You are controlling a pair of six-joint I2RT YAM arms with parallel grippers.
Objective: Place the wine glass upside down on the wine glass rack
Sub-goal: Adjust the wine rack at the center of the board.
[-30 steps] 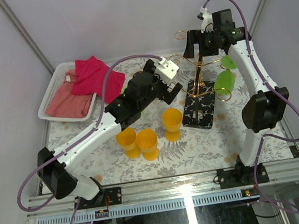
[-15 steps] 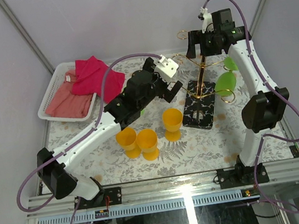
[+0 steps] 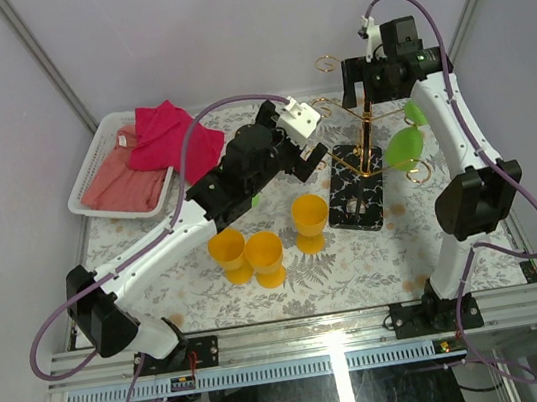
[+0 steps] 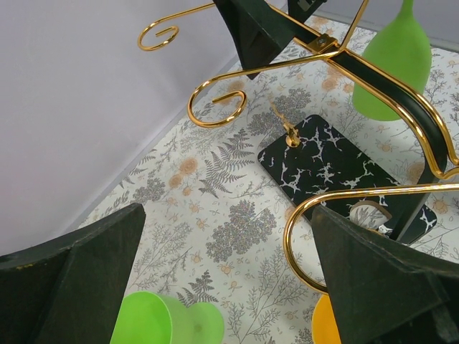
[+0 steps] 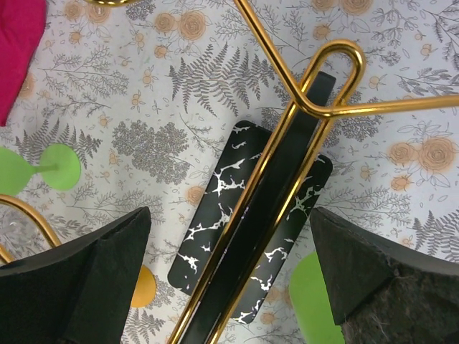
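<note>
Nudged rack base [image 3: 351, 199] a touch left since earlier, left fingers [image 4: 72, 287] & right fingers [image 5: 72, 287] both spread wide, empty, green glass [image 3: 404, 147] hanging bowl-down on rack's right side, so hang step prob. done; next: back off w/o bumping pole [image 3: 365, 131], then 2nd glass [image 4: 154, 322] by left fingers.

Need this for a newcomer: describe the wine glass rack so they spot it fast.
On the flowered table, look right of the three yellow goblets. The wine glass rack stands on a black, white-veined base. Only it is a tall gold pole with curled wire arms, one holding a green glass.
</note>
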